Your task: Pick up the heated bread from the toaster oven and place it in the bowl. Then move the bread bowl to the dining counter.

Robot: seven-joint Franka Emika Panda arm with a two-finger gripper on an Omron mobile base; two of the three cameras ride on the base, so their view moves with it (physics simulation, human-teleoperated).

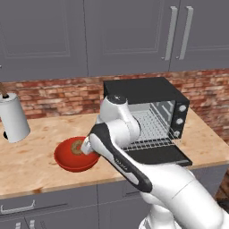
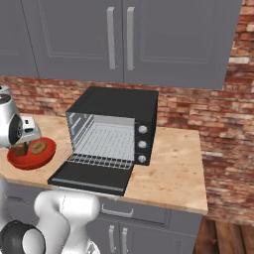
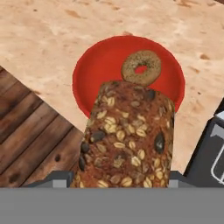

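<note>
hanging over the one red bowl (image 3: 87,74), the claw (image 3: 120,181) is clamped on the single dark seeded bread (image 3: 129,140), which sits between its tips above the bowl's near side. one tan bagel (image 3: 141,68) lies inside the bowl. on the wooden table (image 1: 31,156) stand one black toaster oven (image 2: 119,106), door down and rack bare, and one white canister (image 1: 13,117).

A bagel (image 3: 141,68) took the far side of the red bowl (image 3: 96,65); its near half lay free. The toaster oven's dropped door (image 1: 156,155) jutted just beside it.
</note>
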